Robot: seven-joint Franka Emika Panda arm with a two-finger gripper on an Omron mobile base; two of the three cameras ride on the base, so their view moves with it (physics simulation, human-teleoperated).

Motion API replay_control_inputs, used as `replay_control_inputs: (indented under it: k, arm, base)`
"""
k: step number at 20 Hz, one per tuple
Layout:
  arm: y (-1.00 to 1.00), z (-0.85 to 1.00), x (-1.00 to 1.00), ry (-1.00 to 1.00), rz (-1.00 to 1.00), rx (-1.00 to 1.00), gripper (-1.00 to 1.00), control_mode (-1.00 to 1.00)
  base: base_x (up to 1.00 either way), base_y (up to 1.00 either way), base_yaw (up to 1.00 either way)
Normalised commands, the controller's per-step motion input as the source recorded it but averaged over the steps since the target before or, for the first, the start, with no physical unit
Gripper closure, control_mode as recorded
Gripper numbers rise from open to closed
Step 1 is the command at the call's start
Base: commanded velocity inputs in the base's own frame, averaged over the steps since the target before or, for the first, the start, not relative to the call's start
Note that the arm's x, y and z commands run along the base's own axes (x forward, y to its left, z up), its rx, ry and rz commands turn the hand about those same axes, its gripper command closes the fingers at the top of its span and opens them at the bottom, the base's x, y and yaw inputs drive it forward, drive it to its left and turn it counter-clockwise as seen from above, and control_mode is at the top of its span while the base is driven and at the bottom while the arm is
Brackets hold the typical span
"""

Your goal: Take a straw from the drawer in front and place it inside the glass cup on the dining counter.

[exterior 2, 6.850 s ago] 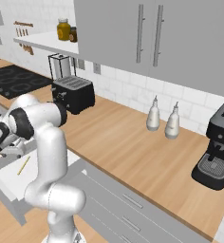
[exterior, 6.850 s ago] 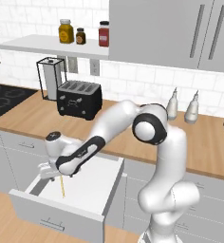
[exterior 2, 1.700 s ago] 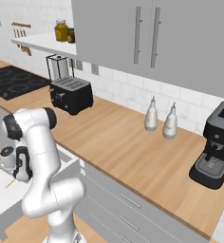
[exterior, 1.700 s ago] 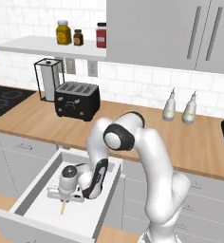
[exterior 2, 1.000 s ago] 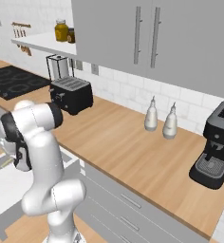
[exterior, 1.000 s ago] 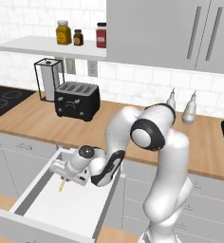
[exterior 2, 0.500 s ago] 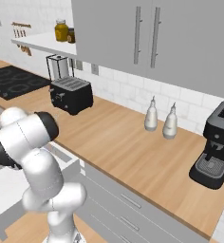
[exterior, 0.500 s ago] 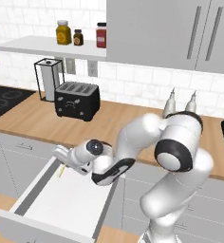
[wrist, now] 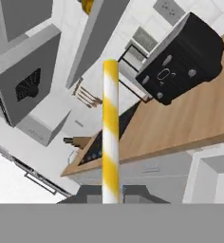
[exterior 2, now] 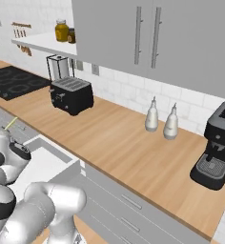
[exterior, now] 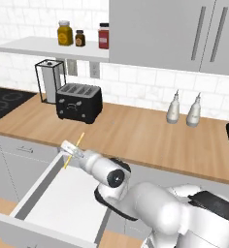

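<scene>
We have lifted the straw out of the open drawer.
Largest first: the white-lined drawer (exterior: 53, 203) stands open, near left. Above its far edge our gripper (exterior: 69, 149) clenches the yellow straw (exterior: 73, 150), tilted upward. Next, we judge, comes carrying it to the glass cup.

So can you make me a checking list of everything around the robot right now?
Surface: wood wall counter, tidy.
Job's things: yellow straw pinched in the claw, lifted above the open drawer; drawer's white inside looks bare. Glass cup: nothing seen.
Clutter: black toaster, two white bottles, coffee machine, jars on the shelf, stovetop.
Claw: claw shut on the straw, over the drawer's back left corner.
Cables: nothing seen.
Surroundings: grey cabinets, white tiled wall.
</scene>
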Motion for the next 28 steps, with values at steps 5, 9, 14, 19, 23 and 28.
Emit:
replay_control_inputs:
  k: [5, 9, 14, 19, 23, 28]
  arm:
    - [-1.0, 0.94, -0.4, 0.14, -0.09, 0.3, 1.0, -1.0]
    - [-0.99, 1.0, -0.19, 0.41, -0.19, 0.28, 1.0, -1.0]
    - [-0.91, 0.98, -0.14, 0.52, -0.28, 0.16, 1.0, -1.0]
    - [-0.87, 0.31, -0.05, 0.52, -0.35, -0.02, 1.0, -1.0]
    - [-0.69, -0.3, 0.0, 0.4, -0.28, -0.1, 1.0, -1.0]
    - [-0.59, -0.28, -0.1, 0.42, -0.18, -0.08, 1.0, -1.0]
  base:
    - [0.0, 0.0, 0.0]
    - [0.0, 0.0, 0.0]
    - [0.0, 0.0, 0.0]
    - [0.0, 0.0, 0.0]
    - [0.0, 0.0, 0.0]
    - [0.0, 0.0, 0.0]
